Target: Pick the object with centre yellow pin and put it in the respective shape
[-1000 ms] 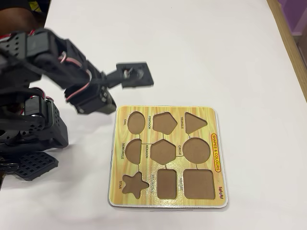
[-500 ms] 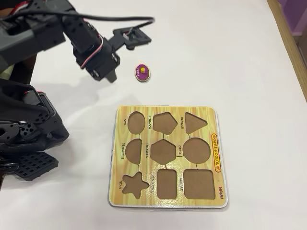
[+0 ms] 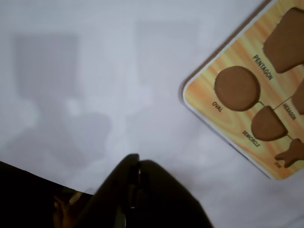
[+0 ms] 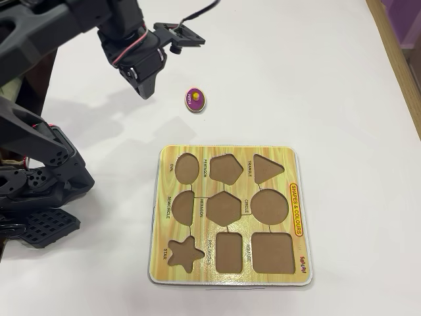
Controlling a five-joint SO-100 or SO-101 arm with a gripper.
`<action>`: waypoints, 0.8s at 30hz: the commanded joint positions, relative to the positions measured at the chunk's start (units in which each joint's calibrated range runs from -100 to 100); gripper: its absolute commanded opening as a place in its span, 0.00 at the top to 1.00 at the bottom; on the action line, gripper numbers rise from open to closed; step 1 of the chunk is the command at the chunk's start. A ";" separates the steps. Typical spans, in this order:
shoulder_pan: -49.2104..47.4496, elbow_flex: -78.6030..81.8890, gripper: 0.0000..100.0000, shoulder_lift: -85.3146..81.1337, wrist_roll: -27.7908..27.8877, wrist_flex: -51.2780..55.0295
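fingers (image 4: 143,90) closed, purple oval piece (image 4: 195,100) nearby right

Black arm (image 4: 125,39) hangs raised, its jaws pressed together, empty

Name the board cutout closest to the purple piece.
The oval cutout, top-left corner of the board in the overhead view; the purple piece lies just above it.

The yellow wood-grain shape-sorter board (image 4: 230,153), lying near the table's bottom edge in the overhead view, carries printed labels beside its cut-outs: OVAL, PENTAGON, TRIANGLE, SEMICIRCLE, HEXAGON, CIRCLE, STAR. An orange strip (image 4: 295,209) on its right side reads SHAPES & COLOURS. The wrist view shows PENTAGON, OVAL, SEMICIRCLE.
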 commanded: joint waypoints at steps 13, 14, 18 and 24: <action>-0.76 -2.88 0.99 7.46 -0.51 0.27; -0.47 -2.97 0.99 7.46 -0.51 0.27; 0.70 -2.88 0.99 7.54 -0.56 0.19; 5.59 -2.16 0.99 7.54 -0.09 0.19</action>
